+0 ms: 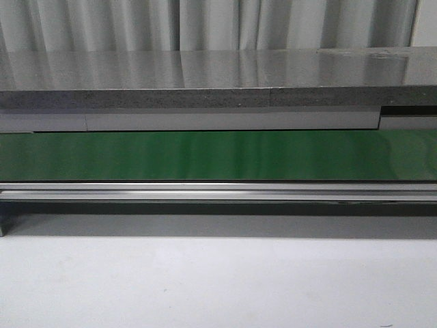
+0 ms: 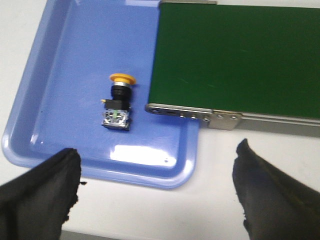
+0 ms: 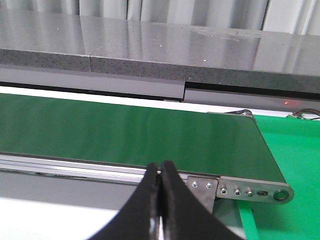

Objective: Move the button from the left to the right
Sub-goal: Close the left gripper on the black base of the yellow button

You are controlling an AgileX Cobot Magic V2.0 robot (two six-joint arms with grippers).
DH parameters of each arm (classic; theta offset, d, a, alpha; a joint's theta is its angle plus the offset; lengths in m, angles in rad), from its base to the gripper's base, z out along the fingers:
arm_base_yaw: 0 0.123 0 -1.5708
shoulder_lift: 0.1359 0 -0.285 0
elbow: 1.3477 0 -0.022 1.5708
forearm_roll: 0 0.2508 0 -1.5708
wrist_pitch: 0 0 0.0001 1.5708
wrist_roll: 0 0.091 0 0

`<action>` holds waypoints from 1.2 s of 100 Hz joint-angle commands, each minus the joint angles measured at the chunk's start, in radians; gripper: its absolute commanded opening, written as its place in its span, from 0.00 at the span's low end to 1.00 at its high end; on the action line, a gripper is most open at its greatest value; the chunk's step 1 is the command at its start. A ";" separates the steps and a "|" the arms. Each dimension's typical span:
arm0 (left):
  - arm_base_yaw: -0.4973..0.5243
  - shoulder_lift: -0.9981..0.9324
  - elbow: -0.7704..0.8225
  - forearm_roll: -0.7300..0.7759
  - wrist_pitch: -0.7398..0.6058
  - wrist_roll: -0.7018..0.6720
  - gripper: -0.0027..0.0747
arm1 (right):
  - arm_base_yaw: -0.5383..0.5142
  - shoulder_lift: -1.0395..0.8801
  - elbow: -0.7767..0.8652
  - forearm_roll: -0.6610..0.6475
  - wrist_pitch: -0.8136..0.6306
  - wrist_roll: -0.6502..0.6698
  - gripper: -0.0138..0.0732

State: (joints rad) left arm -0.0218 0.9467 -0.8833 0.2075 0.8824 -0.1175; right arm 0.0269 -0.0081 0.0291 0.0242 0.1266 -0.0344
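The button [image 2: 118, 101], with an orange-yellow cap and a black body, lies on its side in a blue tray [image 2: 60, 60] beside the end of the green belt [image 2: 240, 55]. My left gripper [image 2: 157, 172] hangs open above the tray's near rim and the white table, its fingers [image 2: 55, 185] apart from the button. In the right wrist view my right gripper [image 3: 160, 170] is shut with nothing between its fingertips, in front of the belt [image 3: 125, 130] near its other end. In the front view the belt [image 1: 218, 156] shows bare, and neither gripper nor the button appears there.
A metal end bracket [image 2: 195, 114] of the conveyor overlaps the tray's corner. A metal rail [image 1: 218, 191] runs along the belt's front. A grey stone ledge [image 1: 218, 78] stands behind. A green surface [image 3: 295, 165] lies past the belt's right end.
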 commanded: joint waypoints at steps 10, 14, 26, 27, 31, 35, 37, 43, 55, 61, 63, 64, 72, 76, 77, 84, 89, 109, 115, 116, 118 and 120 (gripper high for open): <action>0.140 0.144 -0.125 -0.005 -0.052 0.036 0.80 | -0.002 -0.013 0.000 -0.009 -0.078 0.002 0.02; 0.170 0.185 -0.146 -0.025 -0.056 0.062 0.80 | -0.002 -0.013 0.000 -0.009 -0.078 0.002 0.02; 0.255 0.306 -0.196 -0.132 -0.058 0.175 0.80 | -0.002 -0.013 0.000 -0.009 -0.078 0.002 0.02; 0.263 0.313 -0.199 -0.143 -0.058 0.186 0.80 | -0.002 -0.013 0.000 -0.009 -0.078 0.002 0.02; 0.284 0.357 -0.214 -0.163 -0.060 0.211 0.80 | -0.002 -0.013 0.000 -0.009 -0.078 0.002 0.02; 0.299 0.391 -0.225 -0.170 -0.061 0.218 0.80 | -0.002 -0.013 0.000 -0.009 -0.078 0.002 0.02; 0.306 0.419 -0.233 -0.170 -0.065 0.223 0.80 | -0.002 -0.013 0.000 -0.009 -0.078 0.002 0.02; 0.323 0.470 -0.246 -0.170 -0.067 0.232 0.80 | -0.002 -0.013 0.000 -0.009 -0.078 0.002 0.02; 0.340 0.567 -0.270 -0.170 -0.104 0.232 0.80 | -0.002 -0.013 0.000 -0.009 -0.078 0.002 0.02; 0.347 0.612 -0.284 -0.173 -0.122 0.232 0.80 | -0.002 -0.013 0.000 -0.009 -0.078 0.002 0.02; 0.347 0.627 -0.289 -0.174 -0.127 0.232 0.80 | -0.002 -0.013 0.000 -0.009 -0.078 0.002 0.02; 0.347 0.627 -0.288 -0.174 -0.126 0.232 0.80 | -0.002 -0.013 0.000 -0.009 -0.078 0.002 0.02; 0.347 0.680 -0.309 -0.176 -0.133 0.232 0.80 | -0.002 -0.013 0.000 -0.009 -0.078 0.002 0.02; 0.347 0.703 -0.318 -0.176 -0.133 0.232 0.80 | -0.002 -0.013 0.000 -0.009 -0.078 0.002 0.02; 0.347 0.707 -0.318 -0.176 -0.133 0.232 0.80 | -0.002 -0.013 0.000 -0.009 -0.078 0.002 0.02; 0.347 0.744 -0.330 -0.184 -0.133 0.232 0.80 | -0.002 -0.013 0.000 -0.009 -0.078 0.002 0.02; 0.347 0.761 -0.337 -0.189 -0.133 0.232 0.80 | -0.002 -0.013 0.000 -0.009 -0.078 0.002 0.02; 0.347 0.800 -0.344 -0.232 -0.141 0.266 0.80 | -0.002 -0.013 0.000 -0.009 -0.078 0.002 0.02; 0.347 0.807 -0.344 -0.247 -0.144 0.276 0.80 | -0.002 -0.013 0.000 -0.009 -0.078 0.002 0.02; 0.347 0.810 -0.344 -0.250 -0.144 0.280 0.80 | -0.002 -0.013 0.000 -0.009 -0.078 0.002 0.02; 0.347 0.812 -0.344 -0.252 -0.144 0.282 0.80 | -0.002 -0.013 0.000 -0.009 -0.078 0.002 0.02; 0.347 0.815 -0.344 -0.252 -0.144 0.281 0.80 | -0.002 -0.013 0.000 -0.009 -0.078 0.002 0.02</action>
State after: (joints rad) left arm 0.3236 1.7939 -1.1969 -0.0193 0.7680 0.1497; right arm 0.0269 -0.0081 0.0291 0.0242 0.1266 -0.0344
